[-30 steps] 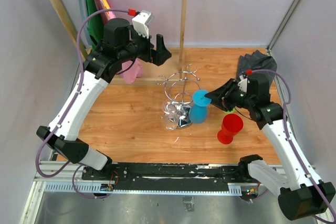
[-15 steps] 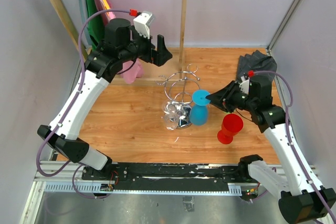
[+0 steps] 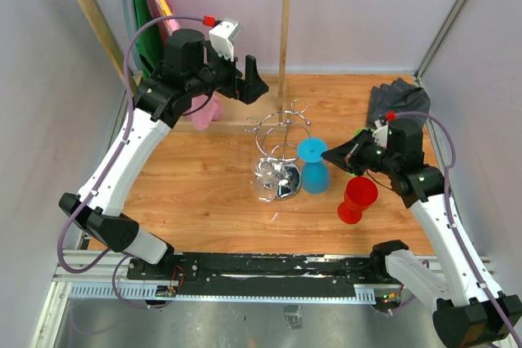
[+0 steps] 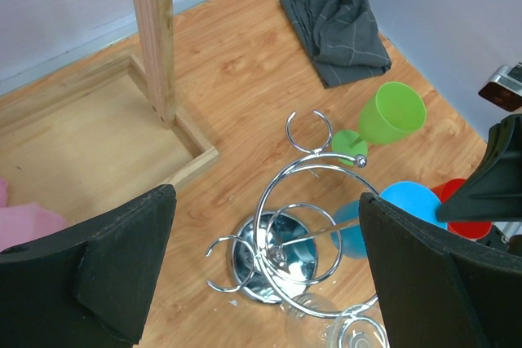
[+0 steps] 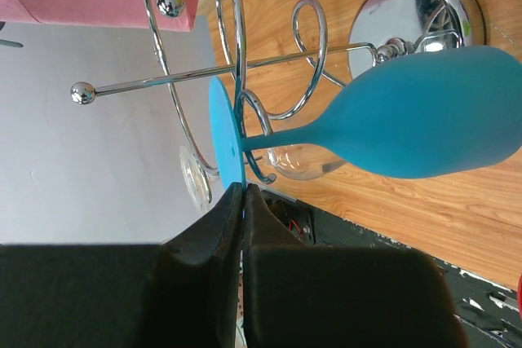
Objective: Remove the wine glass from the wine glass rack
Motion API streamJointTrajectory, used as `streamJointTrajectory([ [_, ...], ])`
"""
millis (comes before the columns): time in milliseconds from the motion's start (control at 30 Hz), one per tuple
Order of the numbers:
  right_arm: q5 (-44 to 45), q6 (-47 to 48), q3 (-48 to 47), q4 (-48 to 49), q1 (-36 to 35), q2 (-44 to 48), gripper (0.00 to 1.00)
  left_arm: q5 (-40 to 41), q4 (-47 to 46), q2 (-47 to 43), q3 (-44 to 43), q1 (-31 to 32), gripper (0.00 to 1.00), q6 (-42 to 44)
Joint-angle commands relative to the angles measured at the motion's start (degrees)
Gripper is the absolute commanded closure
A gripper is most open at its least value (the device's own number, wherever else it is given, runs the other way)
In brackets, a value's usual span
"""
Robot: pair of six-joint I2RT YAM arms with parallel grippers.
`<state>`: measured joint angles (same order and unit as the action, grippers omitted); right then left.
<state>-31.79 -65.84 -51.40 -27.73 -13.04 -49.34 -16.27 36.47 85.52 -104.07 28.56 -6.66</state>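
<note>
The chrome wine glass rack (image 3: 281,129) stands mid-table, its round base (image 4: 273,258) below my left gripper. A blue wine glass (image 3: 315,170) hangs bowl-down at the rack's right side. My right gripper (image 3: 333,154) is shut on the rim of its foot (image 5: 227,140), fingertips (image 5: 232,201) pinching the disc. The stem still lies against the curled end of a loop arm (image 5: 259,124). Clear glasses (image 3: 265,181) hang on the rack's near side. My left gripper (image 3: 249,79) is open and empty, high above the rack, its fingers (image 4: 90,275) wide apart.
A red glass (image 3: 356,198) stands right of the rack, below my right arm. A green glass (image 4: 391,113) stands right of the rack. A grey cloth (image 3: 395,99) lies at the back right. The wooden clothes rail (image 3: 285,30) with a pink garment (image 3: 204,112) stands behind.
My right gripper has drawn back a little to the right with the blue glass, whose bowl has shifted right, away from the rack's post. The left arm has hardly moved.
</note>
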Motion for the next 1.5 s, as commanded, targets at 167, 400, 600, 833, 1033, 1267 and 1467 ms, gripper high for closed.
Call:
streamJointTrajectory([
  [167, 0.8, -2.2, 1.3, 2.5, -0.7, 2.1, 0.99, -1.0, -0.3, 0.3, 0.8, -0.6, 0.01, 0.2],
  [400, 3.0, -2.7, 1.6, 2.5, 0.8, 4.0, 0.99, -0.6, -0.2, 0.2, 0.9, -0.7, 0.01, 0.4],
  [600, 1.9, -2.1, 1.4, 1.1, 4.9, 5.5, 0.99, -0.9, -0.2, 0.4, 0.8, -0.6, 0.01, 0.2],
  [833, -0.7, -2.0, 1.1, 0.6, 9.3, 6.9, 0.99, -1.0, -0.1, 0.5, 0.8, -0.7, 0.01, 0.2],
  [1033, -2.5, -1.4, 0.3, -1.0, 12.5, 7.6, 0.99, -1.0, -0.2, 0.6, 0.6, -0.7, 0.01, 0.2],
  [1267, -3.4, -1.6, 0.0, -1.4, 13.7, 8.3, 0.99, -1.3, -0.2, 0.9, 0.4, -0.6, 0.01, 0.0],
  [1467, -4.1, -4.0, -0.8, 2.0, 14.3, 8.1, 0.99, -1.2, -0.2, 1.0, 0.2, -0.7, 0.01, -0.3],
])
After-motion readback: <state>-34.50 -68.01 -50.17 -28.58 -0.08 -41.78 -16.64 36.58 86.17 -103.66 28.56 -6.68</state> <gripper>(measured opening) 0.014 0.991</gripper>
